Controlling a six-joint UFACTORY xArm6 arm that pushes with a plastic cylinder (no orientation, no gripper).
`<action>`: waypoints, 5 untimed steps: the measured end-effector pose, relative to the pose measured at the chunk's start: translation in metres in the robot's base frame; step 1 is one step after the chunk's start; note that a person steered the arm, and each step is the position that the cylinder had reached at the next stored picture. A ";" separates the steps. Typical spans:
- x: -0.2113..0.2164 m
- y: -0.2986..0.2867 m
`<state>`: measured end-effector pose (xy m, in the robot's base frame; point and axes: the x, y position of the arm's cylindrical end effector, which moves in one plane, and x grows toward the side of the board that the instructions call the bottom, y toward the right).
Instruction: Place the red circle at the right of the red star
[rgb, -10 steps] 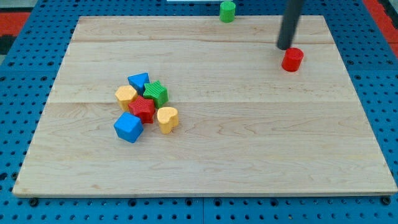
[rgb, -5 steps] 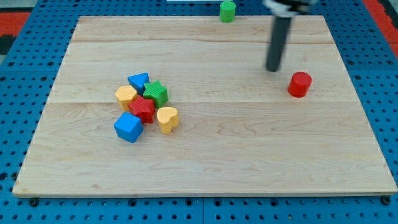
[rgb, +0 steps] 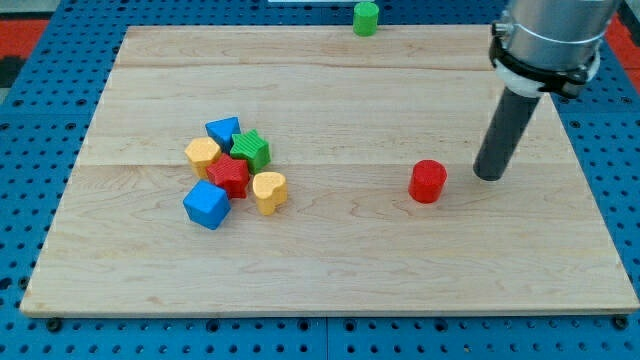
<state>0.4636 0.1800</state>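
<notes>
**Tip standing just right of the red circle**

My tip (rgb: 489, 176) is resting on the pale wooden board (rgb: 330, 270), just to the view's right of the red round cylinder block (rgb: 428, 181), a small gap showing between them. The cylinder is standing upright, its long axis vertical. It is sitting well to the view's right of the red star block (rgb: 230, 176), which is partly hemmed in by the blue cube (rgb: 207, 204) and yellow heart block (rgb: 269, 190). The rod's upper body is running off the view's top.
</notes>
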 end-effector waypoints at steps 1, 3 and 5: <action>0.004 -0.067; 0.057 -0.063; 0.006 -0.101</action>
<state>0.4696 0.0786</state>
